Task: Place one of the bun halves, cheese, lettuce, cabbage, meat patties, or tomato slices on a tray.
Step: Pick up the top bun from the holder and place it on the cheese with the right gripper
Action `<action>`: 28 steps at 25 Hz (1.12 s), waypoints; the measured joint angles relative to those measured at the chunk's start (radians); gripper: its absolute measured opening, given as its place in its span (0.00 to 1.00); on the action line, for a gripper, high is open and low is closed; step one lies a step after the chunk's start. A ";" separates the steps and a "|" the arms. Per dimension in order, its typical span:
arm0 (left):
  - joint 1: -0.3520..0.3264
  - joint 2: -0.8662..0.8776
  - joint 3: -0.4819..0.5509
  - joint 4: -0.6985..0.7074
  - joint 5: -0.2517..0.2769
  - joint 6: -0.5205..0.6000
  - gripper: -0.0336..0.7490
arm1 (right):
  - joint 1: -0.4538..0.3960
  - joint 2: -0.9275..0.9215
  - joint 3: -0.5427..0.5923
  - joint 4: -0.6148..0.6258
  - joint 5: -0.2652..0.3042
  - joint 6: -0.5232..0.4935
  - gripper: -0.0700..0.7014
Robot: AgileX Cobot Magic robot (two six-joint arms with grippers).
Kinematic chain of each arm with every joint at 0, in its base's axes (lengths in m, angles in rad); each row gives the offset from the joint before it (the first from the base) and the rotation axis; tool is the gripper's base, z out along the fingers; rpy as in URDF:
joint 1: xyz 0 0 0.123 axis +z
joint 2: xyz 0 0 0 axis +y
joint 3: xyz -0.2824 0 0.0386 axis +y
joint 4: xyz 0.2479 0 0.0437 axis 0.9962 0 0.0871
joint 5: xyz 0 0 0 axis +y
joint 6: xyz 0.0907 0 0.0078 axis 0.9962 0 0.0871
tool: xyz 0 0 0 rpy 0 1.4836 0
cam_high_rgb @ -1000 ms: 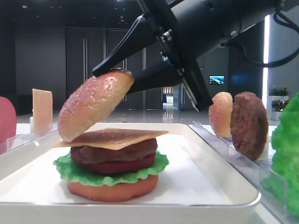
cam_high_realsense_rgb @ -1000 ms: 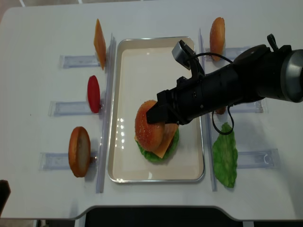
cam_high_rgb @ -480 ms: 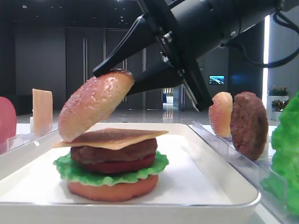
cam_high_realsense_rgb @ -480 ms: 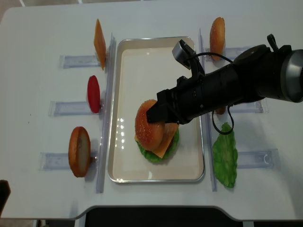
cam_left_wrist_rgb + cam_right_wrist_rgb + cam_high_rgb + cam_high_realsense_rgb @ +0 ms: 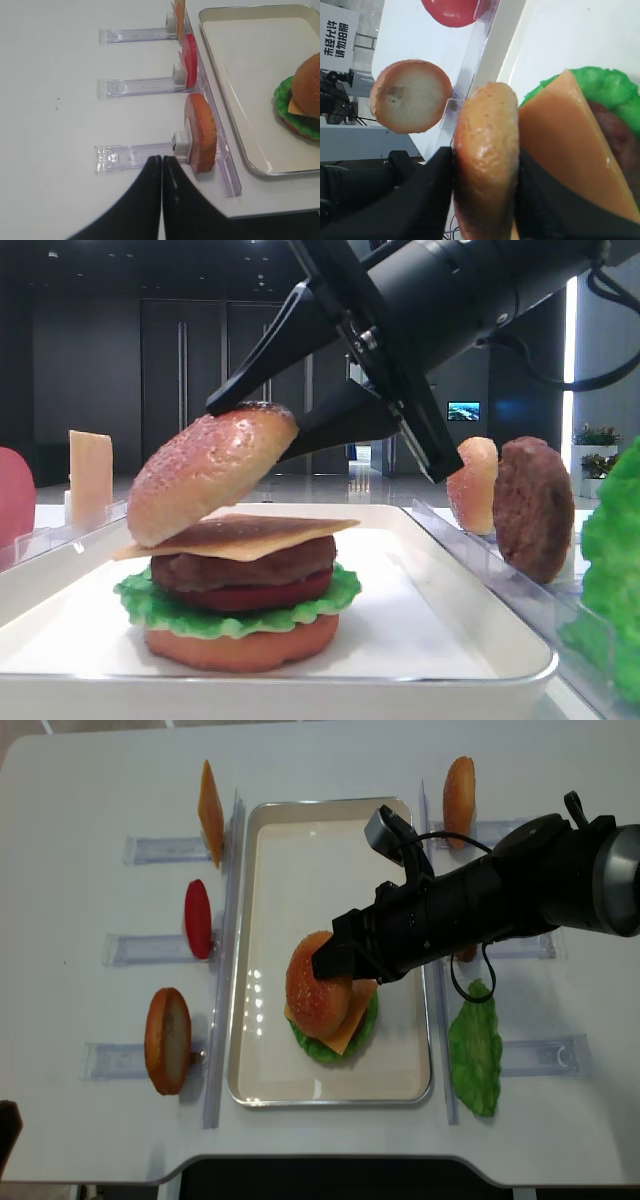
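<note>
On the white tray [image 5: 320,840] stands a stacked burger: flat bottom bun, lettuce [image 5: 150,605], tomato slice, meat patty [image 5: 250,565] and cheese [image 5: 250,535]. The domed bun half [image 5: 210,475] [image 5: 318,982] leans on the cheese with its left edge and stays raised on the right. My right gripper [image 5: 255,425] [image 5: 485,165] has one finger on the crust and one under the flat face, jaws slightly spread but still holding the bun. Off to the left of the tray my left gripper [image 5: 162,159] hangs shut and empty above the table.
Clear racks flank the tray. On the left stand a cheese slice [image 5: 210,800], a tomato slice [image 5: 198,918] and a bun [image 5: 168,1040]. On the right stand a small bun [image 5: 459,788], a patty [image 5: 532,505] and a lettuce leaf [image 5: 475,1050].
The right jaws have spread a little. The bun half has tipped flatter and shifted slightly right over the cheese. The left arm has not moved.
</note>
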 joint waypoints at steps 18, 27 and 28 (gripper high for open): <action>0.000 0.000 0.000 0.000 0.000 0.000 0.03 | 0.000 0.000 0.000 -0.105 -0.057 0.087 0.50; 0.000 0.000 0.000 0.000 0.000 0.000 0.03 | -0.001 -0.022 0.000 -0.128 -0.096 0.105 0.58; 0.000 0.000 0.000 0.000 0.000 0.000 0.03 | -0.001 -0.030 0.000 -0.131 -0.100 0.112 0.60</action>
